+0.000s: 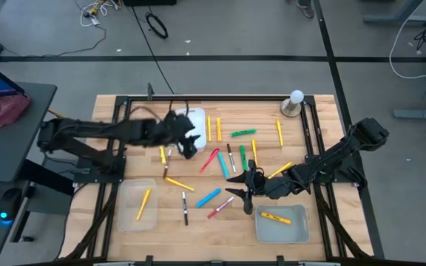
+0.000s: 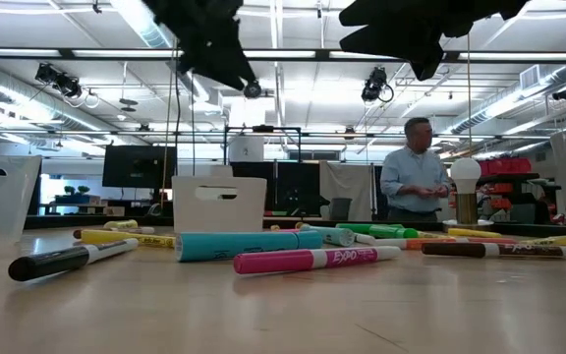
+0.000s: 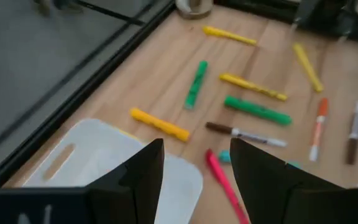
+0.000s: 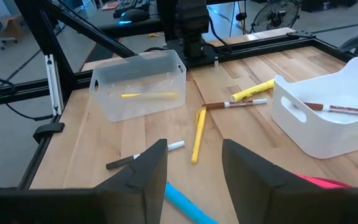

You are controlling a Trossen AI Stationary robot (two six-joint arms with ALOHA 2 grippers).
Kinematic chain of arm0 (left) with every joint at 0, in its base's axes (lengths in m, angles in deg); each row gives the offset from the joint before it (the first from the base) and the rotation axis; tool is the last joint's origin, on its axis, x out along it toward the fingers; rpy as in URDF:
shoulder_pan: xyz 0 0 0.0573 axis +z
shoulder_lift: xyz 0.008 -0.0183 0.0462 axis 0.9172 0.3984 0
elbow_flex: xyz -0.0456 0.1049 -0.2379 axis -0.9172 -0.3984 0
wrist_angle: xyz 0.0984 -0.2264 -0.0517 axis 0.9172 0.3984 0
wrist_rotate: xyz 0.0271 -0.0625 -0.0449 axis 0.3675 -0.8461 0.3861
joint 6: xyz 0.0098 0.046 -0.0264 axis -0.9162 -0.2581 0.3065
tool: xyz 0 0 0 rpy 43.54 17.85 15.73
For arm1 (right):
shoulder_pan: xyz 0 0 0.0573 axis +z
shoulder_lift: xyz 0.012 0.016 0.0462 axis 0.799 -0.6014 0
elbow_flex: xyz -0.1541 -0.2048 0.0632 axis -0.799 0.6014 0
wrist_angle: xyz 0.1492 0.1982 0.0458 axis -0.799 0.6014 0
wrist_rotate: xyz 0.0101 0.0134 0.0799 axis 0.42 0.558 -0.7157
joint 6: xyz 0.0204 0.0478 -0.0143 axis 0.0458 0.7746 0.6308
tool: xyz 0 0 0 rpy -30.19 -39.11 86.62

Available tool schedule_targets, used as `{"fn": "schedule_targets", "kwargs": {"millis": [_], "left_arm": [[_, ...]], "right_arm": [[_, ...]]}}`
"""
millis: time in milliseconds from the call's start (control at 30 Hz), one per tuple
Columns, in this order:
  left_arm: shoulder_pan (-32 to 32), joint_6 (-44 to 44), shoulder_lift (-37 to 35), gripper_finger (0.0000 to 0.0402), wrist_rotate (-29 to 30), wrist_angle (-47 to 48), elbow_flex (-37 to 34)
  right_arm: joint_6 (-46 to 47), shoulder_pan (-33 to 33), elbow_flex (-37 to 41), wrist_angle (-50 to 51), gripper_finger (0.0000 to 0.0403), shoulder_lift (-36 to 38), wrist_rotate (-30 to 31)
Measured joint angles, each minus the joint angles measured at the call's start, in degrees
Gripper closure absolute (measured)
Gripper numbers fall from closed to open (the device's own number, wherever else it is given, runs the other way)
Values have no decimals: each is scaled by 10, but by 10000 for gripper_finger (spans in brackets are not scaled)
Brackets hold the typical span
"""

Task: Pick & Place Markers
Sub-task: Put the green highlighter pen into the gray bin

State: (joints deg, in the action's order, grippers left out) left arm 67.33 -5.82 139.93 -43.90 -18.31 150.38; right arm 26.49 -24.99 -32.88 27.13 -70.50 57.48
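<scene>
Markers lie scattered flat on the wooden table: yellow (image 1: 208, 127), green (image 1: 243, 133), light blue (image 1: 208, 197), pink (image 1: 220, 209) and slim dark ones (image 1: 185, 208). My left gripper (image 1: 191, 142) hovers open and empty at the near edge of the white tray (image 1: 191, 118); in its wrist view the open fingers (image 3: 194, 146) stand above the tray (image 3: 98, 155) and a pink marker (image 3: 225, 183). My right gripper (image 1: 240, 186) is open and empty, raised above the light blue marker (image 4: 185, 202). In the low view both grippers hang clear of the markers (image 2: 249, 244).
A clear tray (image 1: 139, 203) near left holds a yellow marker (image 1: 143, 204); a grey tray (image 1: 282, 222) near right holds a yellow one (image 1: 275, 218). The white tray (image 4: 328, 118) holds a brown-capped marker (image 4: 334, 109). A bulb lamp (image 1: 296, 102) stands far right. A person (image 2: 416, 177) stands beyond the table.
</scene>
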Motion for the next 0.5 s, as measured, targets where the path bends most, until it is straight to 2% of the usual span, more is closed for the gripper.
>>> {"fn": "schedule_targets", "kwargs": {"millis": [100, 200, 367, 500], "left_arm": [[-47, 39, -3, 209, 55, -13, -38], [-87, 71, -3, 209, 75, -71, -88], [-139, 77, -3, 209, 73, -263, -181], [-165, 34, -3, 209, 25, -435, -233]], "right_arm": [[0, 0, 0, 0, 246, 0, 0], [0, 0, 0, 0, 246, 0, 0], [0, -4, 0, 0, 246, 0, 0], [0, -10, 0, 0, 246, 0, 0]]}}
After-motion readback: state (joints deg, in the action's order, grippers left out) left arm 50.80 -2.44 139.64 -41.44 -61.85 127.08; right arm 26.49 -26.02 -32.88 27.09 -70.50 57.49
